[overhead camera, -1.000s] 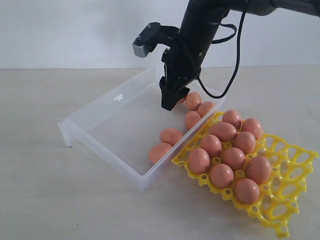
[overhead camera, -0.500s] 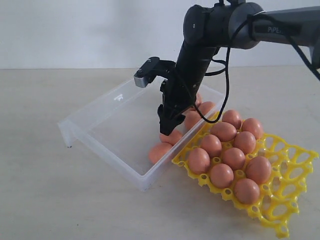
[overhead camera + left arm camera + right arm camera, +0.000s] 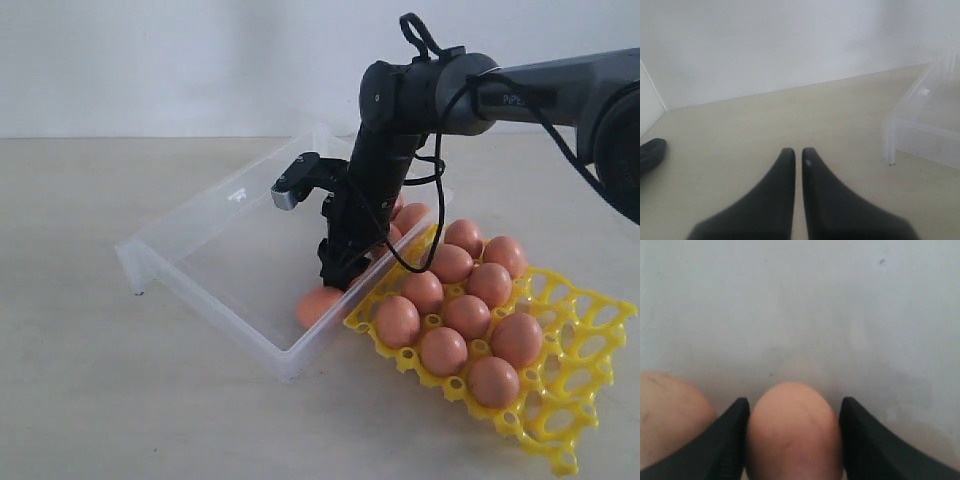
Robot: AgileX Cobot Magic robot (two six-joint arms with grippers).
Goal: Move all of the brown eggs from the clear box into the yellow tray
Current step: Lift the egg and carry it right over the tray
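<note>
Inside clear box [image 3: 215, 305], beside yellow tray [image 3: 585, 335]: right fingers [image 3: 727, 440] clamped on both sides of one brown egg [image 3: 792, 435]. Left fingers [image 3: 775, 200] pressed together, empty, over surface [image 3: 740, 130].

A brown egg [image 3: 792, 437] sits within the right pincer [image 3: 795, 401], touching both fingers [image 3: 730, 437] (second egg [image 3: 670, 415] just beside).

A pale beige tabletop [image 3: 80, 380] is spreading across the exterior view from 9 o'clock through 6 o'clock to 3 o'clock, bare and evenly lit. A plain white wall [image 3: 150, 60] is rising behind it and filling the band at 12 o'clock. In the left wrist view, a dark rounded object [image 3: 650, 154], too cropped to identify, is showing against the tabletop below a thin seam [image 3: 652, 87] running up the wall.
</note>
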